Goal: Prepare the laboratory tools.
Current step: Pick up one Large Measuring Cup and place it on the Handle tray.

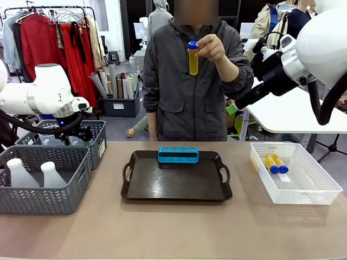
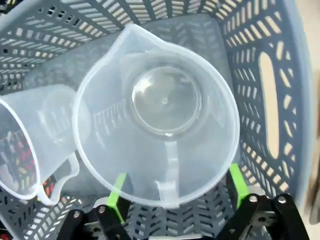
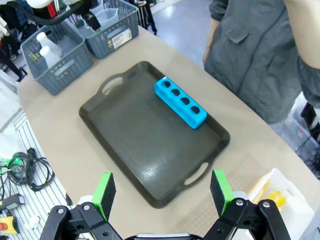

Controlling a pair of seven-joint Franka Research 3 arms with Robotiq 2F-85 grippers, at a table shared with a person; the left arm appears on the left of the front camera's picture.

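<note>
Left gripper (image 2: 177, 192), hard to make out from the front inside the far grey basket (image 1: 97, 142), stands wide astride the handle of a measuring cup (image 2: 155, 125). A second cup (image 2: 30, 140) is cut off beside it. Near basket (image 1: 43, 200): two flasks (image 1: 21, 174). Black tray (image 1: 179, 187): blue rack (image 1: 178, 155). Person's hand (image 1: 214, 49): one raised yellow tube (image 1: 193, 58). Clear bin (image 1: 303, 192): two tubes (image 1: 275, 163). Right gripper (image 3: 162, 192): spread wide and unladen above the tray.

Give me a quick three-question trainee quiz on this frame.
1. True or false: the blue rack on the black tray holds a tube.
2. Tubes lying in the white bin: A one, B two, C four?
3. The left claw hangs open over which tool?
Key: 1 false; 2 B; 3 the measuring cup.
</note>
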